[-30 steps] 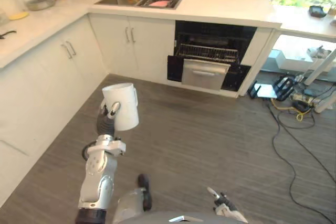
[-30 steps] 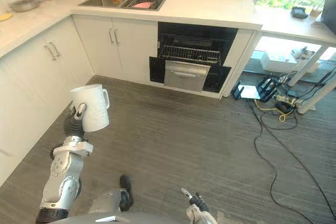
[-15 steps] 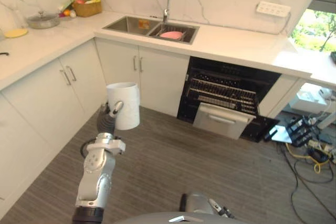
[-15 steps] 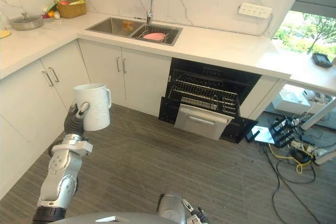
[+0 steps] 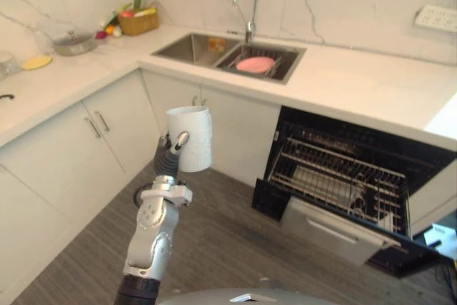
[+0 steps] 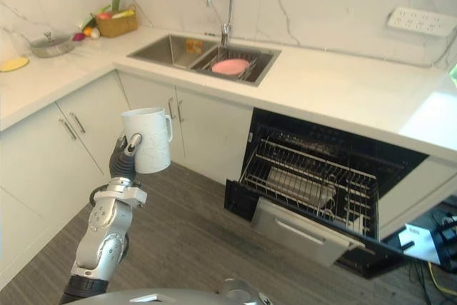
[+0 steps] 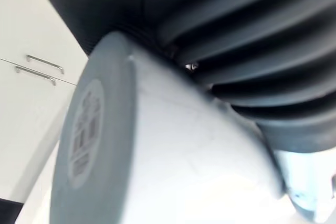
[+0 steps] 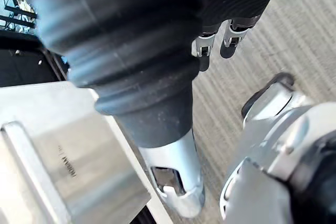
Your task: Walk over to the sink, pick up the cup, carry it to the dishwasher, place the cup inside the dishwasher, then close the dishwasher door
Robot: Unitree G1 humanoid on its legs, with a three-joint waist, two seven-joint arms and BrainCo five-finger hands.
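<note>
Camera now nearer dishwasher (image 5: pixel 335 228); left hand (image 5: pixel 173 149) still clenched round upright cup (image 5: pixel 194 133); right hand (image 8: pixel 231 38) state unclear.

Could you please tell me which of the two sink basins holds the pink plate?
The right basin, the one nearer the dishwasher; the pink plate lies in it, while the left basin has none.
</note>
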